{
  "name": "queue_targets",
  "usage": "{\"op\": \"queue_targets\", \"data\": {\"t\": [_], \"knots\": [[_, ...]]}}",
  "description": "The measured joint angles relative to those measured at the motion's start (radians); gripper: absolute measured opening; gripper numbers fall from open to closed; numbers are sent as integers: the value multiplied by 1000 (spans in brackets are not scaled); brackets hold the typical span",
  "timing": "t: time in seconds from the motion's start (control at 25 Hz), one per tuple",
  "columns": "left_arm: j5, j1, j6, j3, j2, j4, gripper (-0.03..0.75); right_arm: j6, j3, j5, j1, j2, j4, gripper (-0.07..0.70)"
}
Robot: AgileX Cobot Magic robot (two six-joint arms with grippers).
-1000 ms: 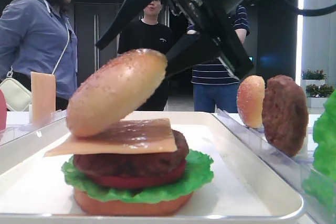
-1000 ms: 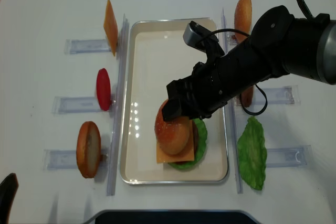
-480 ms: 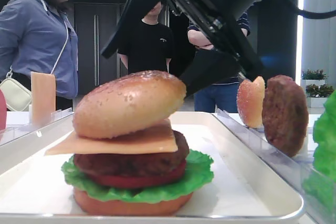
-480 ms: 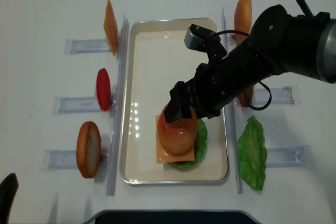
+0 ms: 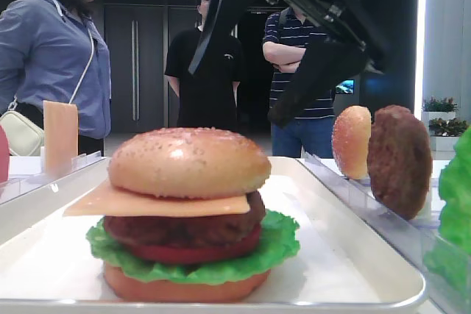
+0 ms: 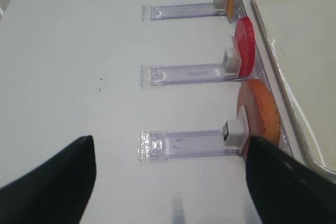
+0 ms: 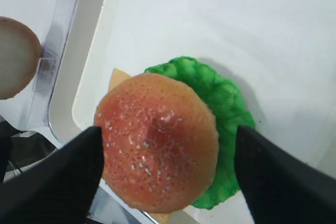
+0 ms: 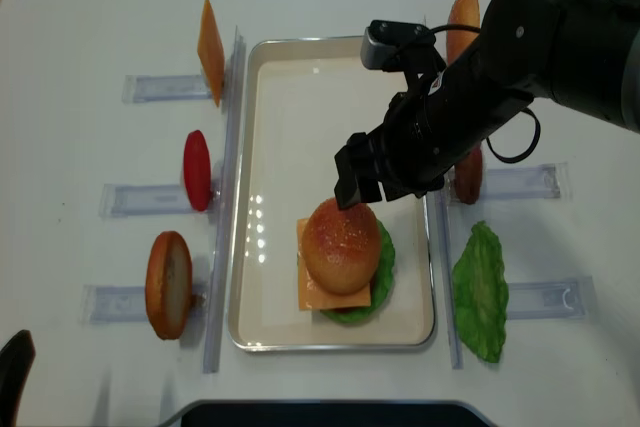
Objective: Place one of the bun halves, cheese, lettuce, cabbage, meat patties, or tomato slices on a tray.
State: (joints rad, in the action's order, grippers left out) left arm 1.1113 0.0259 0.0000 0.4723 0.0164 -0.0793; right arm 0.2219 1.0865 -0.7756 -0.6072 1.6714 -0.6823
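Observation:
A stacked burger stands on the white tray (image 8: pixel 290 97). From the top it is a sesame bun half (image 5: pixel 189 162), cheese (image 5: pixel 147 202), a meat patty (image 5: pixel 184 229), a tomato slice, lettuce (image 5: pixel 283 244) and a bottom bun half (image 5: pixel 184 290). The top bun (image 8: pixel 341 239) lies flat on the cheese. My right gripper (image 7: pixel 165 177) hovers open just above it, with fingers (image 7: pixel 52 182) wide on either side and clear of the bun. My left gripper (image 6: pixel 168 192) is open and empty over the table, left of the tray.
Clear holders left of the tray carry a cheese slice (image 8: pixel 210 37), a tomato slice (image 8: pixel 197 169) and a bun half (image 8: pixel 168 284). On the right stand another bun half (image 8: pixel 462 27), a patty (image 5: pixel 399 159) and lettuce (image 8: pixel 481 290). People stand behind the table.
The right gripper held the top bun tilted over the stack. It has let go, opened wide and lifted, and the bun now lies level on the cheese.

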Motion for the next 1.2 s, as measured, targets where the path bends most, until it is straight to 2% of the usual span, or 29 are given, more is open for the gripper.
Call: {"op": "queue_targets", "data": {"t": [0.24, 0.52, 0.68, 0.96, 1.2], "knots": [[0, 0, 0, 0, 0, 0, 693, -120, 61, -24, 0, -60, 135, 524], [0, 0, 0, 0, 0, 0, 693, -206, 137, -99, 60, -122, 256, 524], [0, 0, 0, 0, 0, 0, 693, -207, 150, -147, 140, -151, 279, 524], [0, 0, 0, 0, 0, 0, 693, -204, 152, -244, 334, -205, 362, 524], [0, 0, 0, 0, 0, 0, 693, -198, 154, -367, 529, -222, 447, 524]]}}
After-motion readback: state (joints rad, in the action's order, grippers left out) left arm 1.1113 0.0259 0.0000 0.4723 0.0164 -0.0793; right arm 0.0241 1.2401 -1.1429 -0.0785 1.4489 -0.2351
